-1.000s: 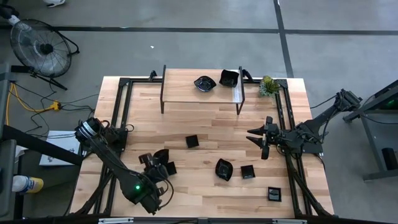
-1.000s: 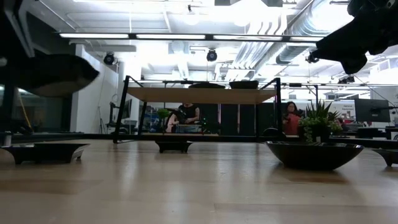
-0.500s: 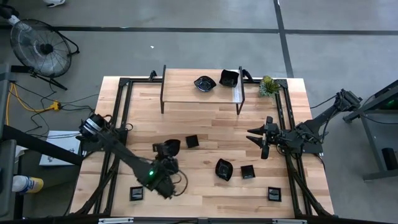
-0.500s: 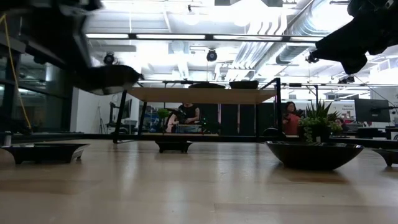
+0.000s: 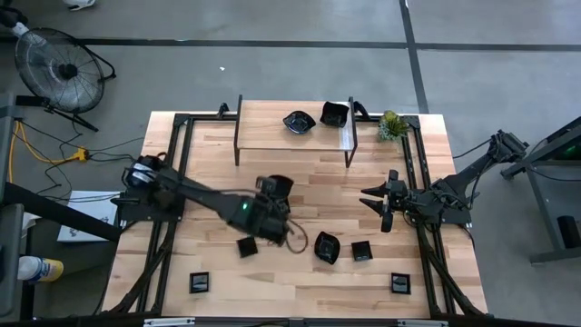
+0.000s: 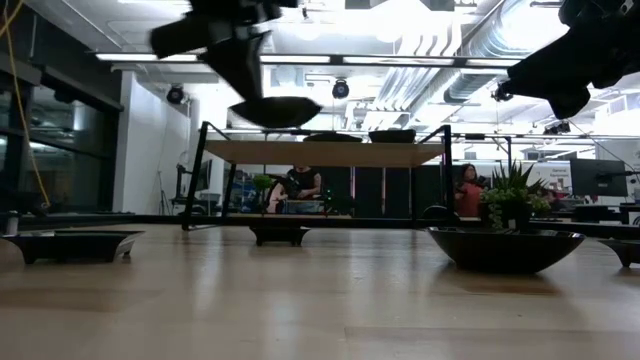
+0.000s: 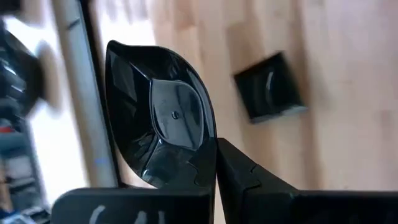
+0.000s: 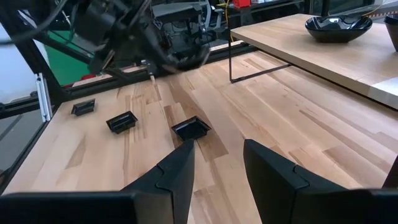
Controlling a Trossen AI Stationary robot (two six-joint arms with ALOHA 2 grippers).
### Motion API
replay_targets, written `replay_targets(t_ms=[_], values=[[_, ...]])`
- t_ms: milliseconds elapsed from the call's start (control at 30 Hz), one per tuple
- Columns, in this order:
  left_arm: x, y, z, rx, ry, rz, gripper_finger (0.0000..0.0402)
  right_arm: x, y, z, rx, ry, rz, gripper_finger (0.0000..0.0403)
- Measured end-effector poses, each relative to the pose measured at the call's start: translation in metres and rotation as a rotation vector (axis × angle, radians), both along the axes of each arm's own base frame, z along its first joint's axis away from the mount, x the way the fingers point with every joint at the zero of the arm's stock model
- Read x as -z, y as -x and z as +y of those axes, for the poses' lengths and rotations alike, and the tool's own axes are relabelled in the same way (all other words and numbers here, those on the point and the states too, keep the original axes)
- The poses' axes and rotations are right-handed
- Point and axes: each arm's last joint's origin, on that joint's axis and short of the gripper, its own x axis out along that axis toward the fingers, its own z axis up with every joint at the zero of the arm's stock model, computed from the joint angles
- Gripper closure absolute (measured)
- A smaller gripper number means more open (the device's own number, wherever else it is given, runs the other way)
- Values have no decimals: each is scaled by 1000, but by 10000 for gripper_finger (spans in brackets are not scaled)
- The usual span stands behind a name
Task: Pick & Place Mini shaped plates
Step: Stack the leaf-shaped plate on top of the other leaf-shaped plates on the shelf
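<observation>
The left gripper [image 5: 270,193] is over the middle of the table [image 5: 209,182], closed on the rim of a leaf plate [image 7: 158,118]. In the low view that plate [image 6: 275,110] rides well above the tabletop, about level with the shelf top. The left wrist view shows its fingers [image 7: 239,174] pinching one edge, with the plate's long axis running straight out from the gripper and the bowl facing the camera.

From the gripper the shelf [image 5: 263,136] lies at about 12 o'clock, near but not under it. Two plates already sit on it: a wavy plate [image 5: 299,122] and a square plate [image 5: 334,113], both toward the shelf's right half, so its left half is bare. My judgement is that the carried plate is bound for that bare part, which calls for a short reach toward 12 o'clock before lowering; the left arm is plainly the nearer one.

On the table, a small square plate [image 5: 246,246] lies just at 7 o'clock from the gripper, and another [image 5: 199,282] is farther off at 7 o'clock near the front edge. A leaf plate [image 5: 327,247] and a small square one [image 5: 361,251] sit at 4 o'clock, with one more [image 5: 399,283] near the front right corner.

The right gripper [image 5: 381,205] waits at the table's right side, jaws apart and empty, as the right wrist view shows [image 8: 214,165]. A plant [image 5: 391,125] stands at the shelf's right end.

No brand, label or readable writing shows on any plate; pale marks on the left gripper body cannot be read.
</observation>
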Motion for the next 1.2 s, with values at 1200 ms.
replay_targets(t_ms=[1200], values=[[-60, -21, 175, 329, -97, 155, 401, 3, 1, -1, 21, 29, 32, 269]])
